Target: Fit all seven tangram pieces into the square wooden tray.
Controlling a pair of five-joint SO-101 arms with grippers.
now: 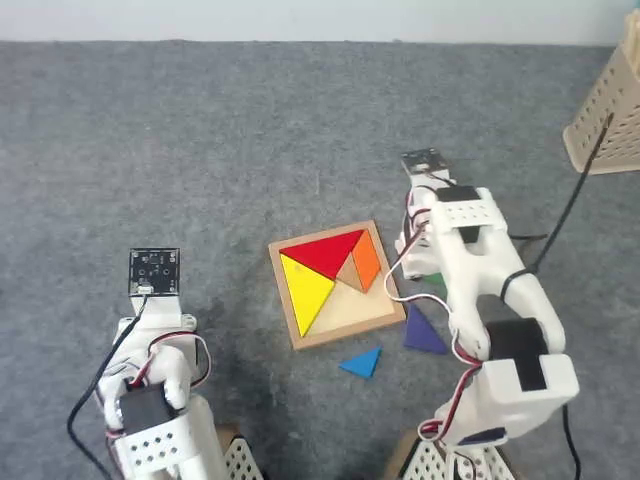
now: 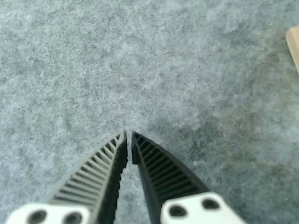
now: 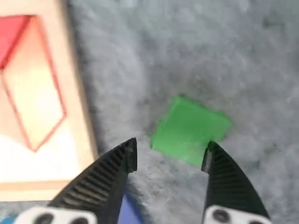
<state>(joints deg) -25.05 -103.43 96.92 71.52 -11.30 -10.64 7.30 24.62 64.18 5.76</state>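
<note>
Sitting a little turned near the middle of the grey counter (image 1: 200,150), closer to its near edge than its far one, the square wooden tray (image 1: 350,333) is partly filled. A red triangle (image 1: 325,253) lies along the tray's far side and a yellow triangle (image 1: 303,288) along its left side, the two touching edge to edge. An orange parallelogram (image 1: 367,262) lies against the right side, with a small tan triangle (image 1: 348,272) between it and the red piece. The near right part of the tray is bare wood. Three pieces lie on the counter outside it. A purple triangle (image 1: 423,332) is just beside the tray's near right corner, and a blue triangle (image 1: 362,362) is a little nearer the counter's near edge, below the tray's near side. A green square (image 3: 190,129) lies flat just off the tray's right side, mostly under the right arm in the high view. The right gripper (image 3: 171,144) hangs over this green square with its fingers spread wide, one on each side of the piece's nearer corner, and neither plainly touches it. The left gripper (image 2: 129,135) is over bare counter toward the near left corner, well apart from the tray. Its fingers are drawn together to a thin slit and hold nothing. A pale perforated basket (image 1: 610,110) stands at the counter's right edge near the far corner.
</note>
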